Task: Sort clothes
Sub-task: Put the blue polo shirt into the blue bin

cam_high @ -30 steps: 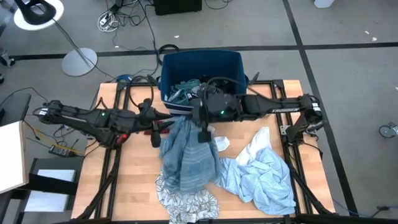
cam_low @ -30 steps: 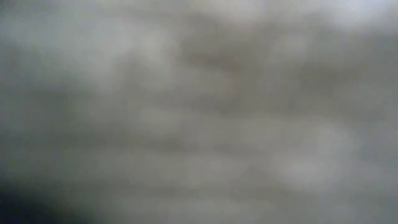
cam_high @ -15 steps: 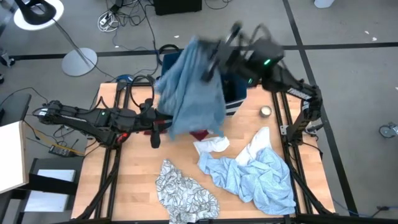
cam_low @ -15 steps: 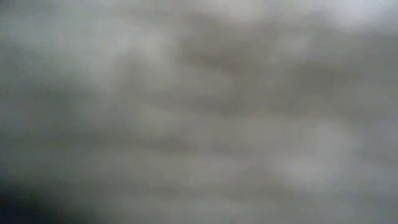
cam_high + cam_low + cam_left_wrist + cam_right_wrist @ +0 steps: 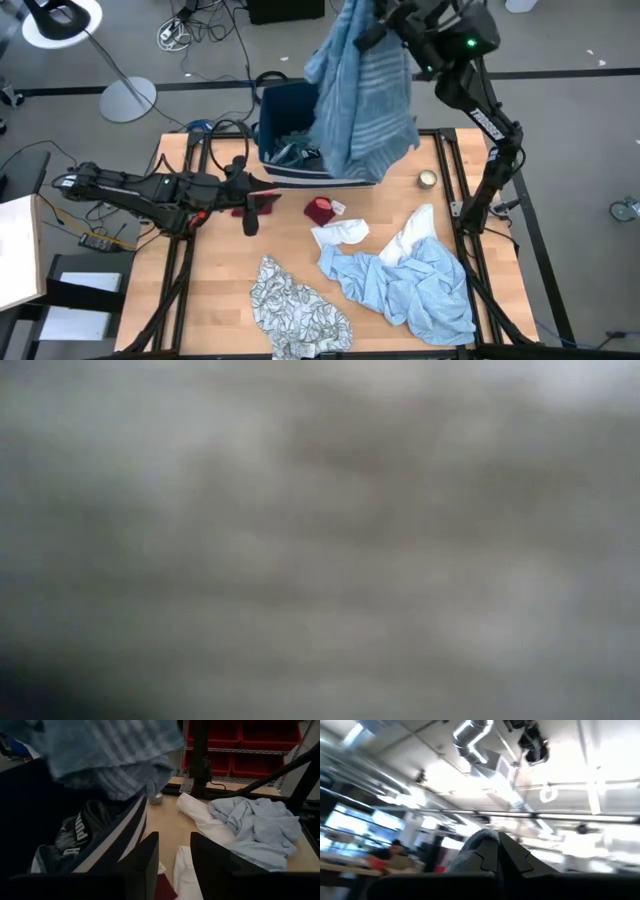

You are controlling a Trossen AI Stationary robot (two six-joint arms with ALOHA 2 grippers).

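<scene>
wooden tabletop (image 5: 215, 290) on a dark frame, grey floor all round. dark blue bin (image 5: 290, 105) at the far edge, taken as landmark; black and teal clothes (image 5: 290, 150) heaped inside it.

right hand (image 5: 372, 22) raised high above the bin, clenched on a blue-striped garment (image 5: 360, 95) that hangs down over the bin's right half. in the right wrist view, fingers (image 5: 485, 857) pressed together round a fold of that cloth, ceiling pipes and lights behind.

left hand (image 5: 250, 215) well above the tabletop just in front of the bin's left corner, released and holding nothing; in the left wrist view, fingers (image 5: 145, 857) standing apart beside the bin wall (image 5: 30, 805).

small red garment (image 5: 320, 211) just in front of the bin, white garment (image 5: 340, 235) just beyond it toward the near edge. pale blue garment (image 5: 410, 285) well in front of the bin to the right. leaf print garment (image 5: 295, 310) well in front of the bin, near the tabletop's front edge.

low view all grey blur, nothing to tell.
</scene>
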